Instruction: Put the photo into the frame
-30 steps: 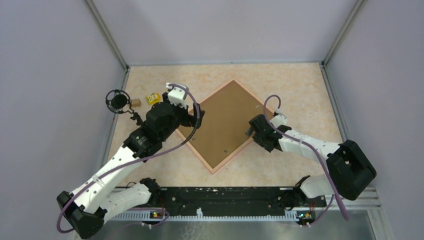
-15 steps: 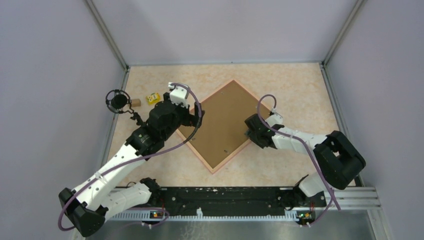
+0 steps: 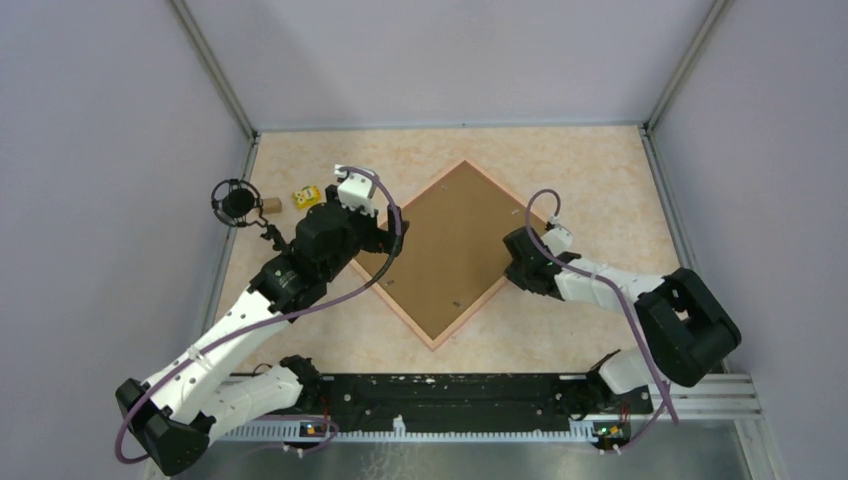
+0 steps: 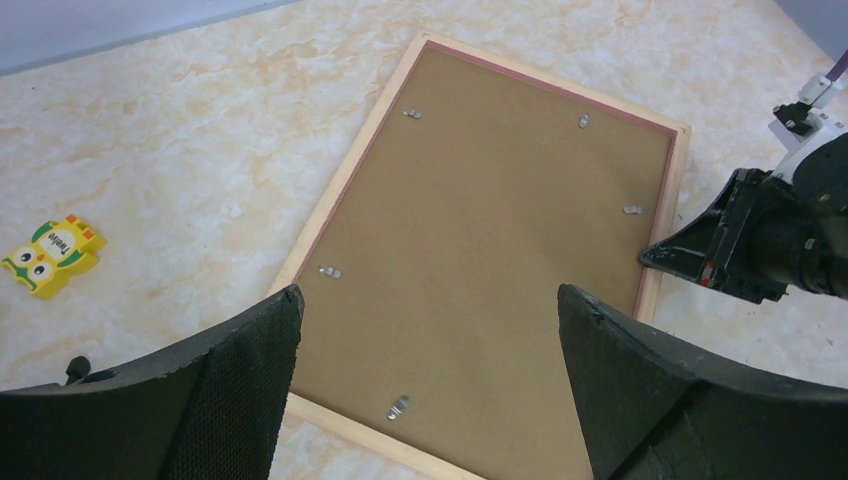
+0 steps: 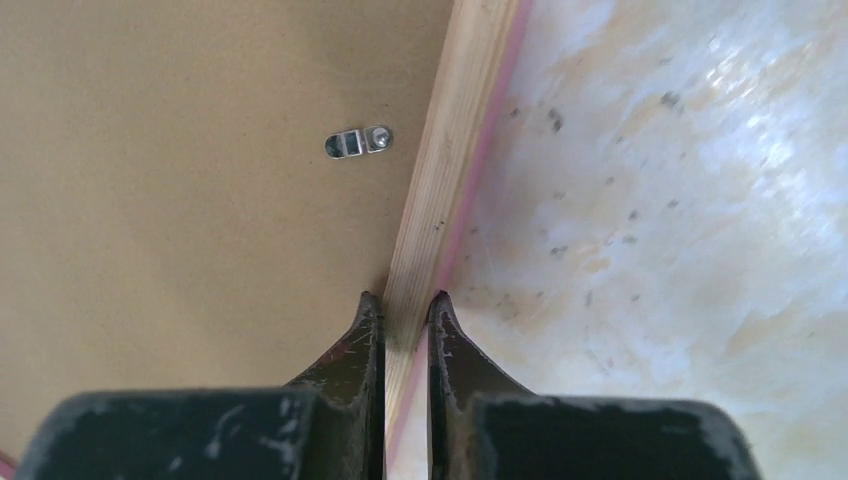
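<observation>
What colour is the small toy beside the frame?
The toy is yellow with green and orange accents; best in the left wrist view.

1. A frame (image 4: pixel 345 175) lies face down on the marbled table (image 4: pixel 200 130), pale wooden rails with a pink inner edge.
2. A brown backing board (image 4: pixel 480 260) fills it, with five small metal clips (image 4: pixel 329 271) spaced near its edges.
3. The left gripper (image 4: pixel 428 310) hangs above the frame's left side, its two black padded fingers (image 4: pixel 235 390) spread wide with nothing between them.
4. At the right, the right gripper (image 4: pixel 655 258) meets the frame's right rail with its dark tip.
5. A yellow owl block (image 4: pixel 52 257) lies on the table, well left of the frame.
</observation>
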### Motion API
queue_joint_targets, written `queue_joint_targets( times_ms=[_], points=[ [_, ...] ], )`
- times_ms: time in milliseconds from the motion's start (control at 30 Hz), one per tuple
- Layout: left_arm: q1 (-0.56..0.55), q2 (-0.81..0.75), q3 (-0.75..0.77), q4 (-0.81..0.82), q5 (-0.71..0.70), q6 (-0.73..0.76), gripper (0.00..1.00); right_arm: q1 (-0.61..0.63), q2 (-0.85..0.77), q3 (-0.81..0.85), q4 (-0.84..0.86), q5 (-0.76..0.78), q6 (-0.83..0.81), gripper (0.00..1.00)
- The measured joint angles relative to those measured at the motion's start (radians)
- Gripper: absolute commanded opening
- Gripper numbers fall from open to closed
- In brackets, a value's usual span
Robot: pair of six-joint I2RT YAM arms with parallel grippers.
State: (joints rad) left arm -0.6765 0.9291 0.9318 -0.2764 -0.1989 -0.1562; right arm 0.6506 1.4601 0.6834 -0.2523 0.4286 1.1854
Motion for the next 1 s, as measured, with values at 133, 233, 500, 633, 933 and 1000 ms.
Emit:
queue_joint_targets(
  times_ms=[133,233,500,633,933,1000],
  points=[
    [0.000,0.000,0.000,0.000,0.001,0.000,0.99,-0.128,-0.052,-0.053,0.056,-0.126,-0.112,0.00],
    [0.000,0.001,0.000,0.000,0.002,0.000,0.99,-0.210,-0.058,-0.033,0.021,-0.185,-0.272,0.00],
    [0.000,0.087,0.001,0.000,0.079,-0.002,0.99,-0.323,0.006,0.100,-0.101,-0.208,-0.700,0.00],
    [0.000,0.189,0.002,-0.006,0.133,-0.002,0.98,-0.332,0.143,0.257,-0.113,-0.256,-0.864,0.01],
    [0.014,0.450,0.134,-0.157,0.249,-0.038,0.98,-0.331,0.135,0.348,-0.117,-0.278,-0.855,0.72],
    [0.036,0.483,0.167,-0.188,0.285,-0.056,0.98,-0.331,0.055,0.291,-0.118,-0.300,-0.805,0.73]
  ],
)
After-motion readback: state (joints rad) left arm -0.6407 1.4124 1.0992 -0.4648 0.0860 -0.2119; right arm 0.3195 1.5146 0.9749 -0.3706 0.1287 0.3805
